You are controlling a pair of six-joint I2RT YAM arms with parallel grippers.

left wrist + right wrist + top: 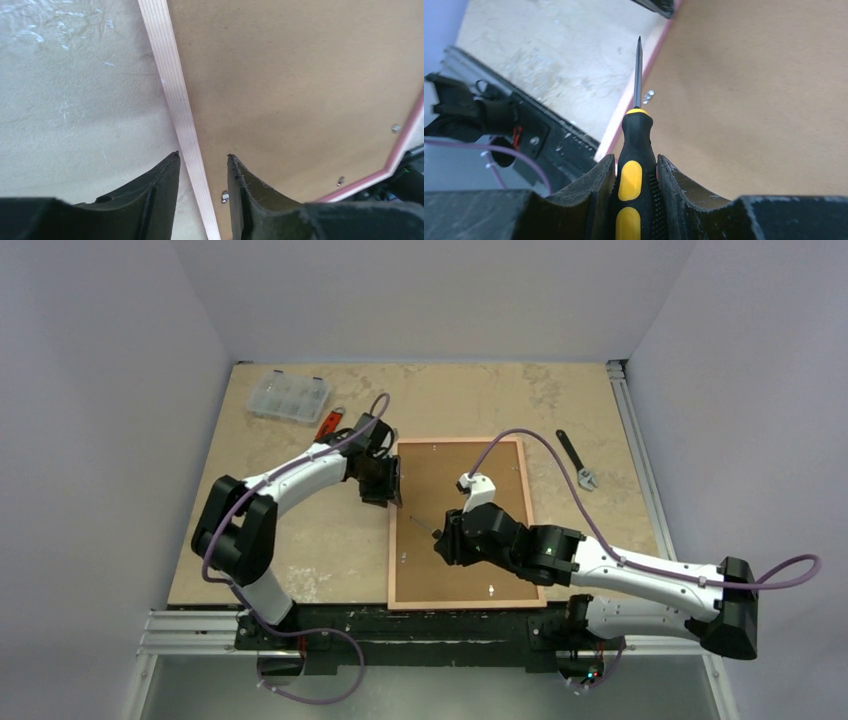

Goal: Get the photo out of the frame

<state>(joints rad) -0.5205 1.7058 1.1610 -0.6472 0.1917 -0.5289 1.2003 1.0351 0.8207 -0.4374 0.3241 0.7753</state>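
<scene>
The frame [470,490] lies face down on the table, its brown fibreboard back up inside a pink rim. The photo is hidden under that backing. My left gripper [393,485] is at the frame's left edge. In the left wrist view it [203,155] stands open astride the pale rim [170,75], with a gap on both sides and a small metal clip [224,196] beside the right finger. My right gripper [443,538] hovers over the backing, shut on a black-and-yellow screwdriver [636,135]. Its blade points towards the left rim, next to a clip [648,95].
A clear plastic organiser box [289,396] and a red-handled tool [328,424] lie at the back left. A wrench [579,460] lies to the right of the frame. The black mounting rail [400,625] runs along the near edge, just below the frame.
</scene>
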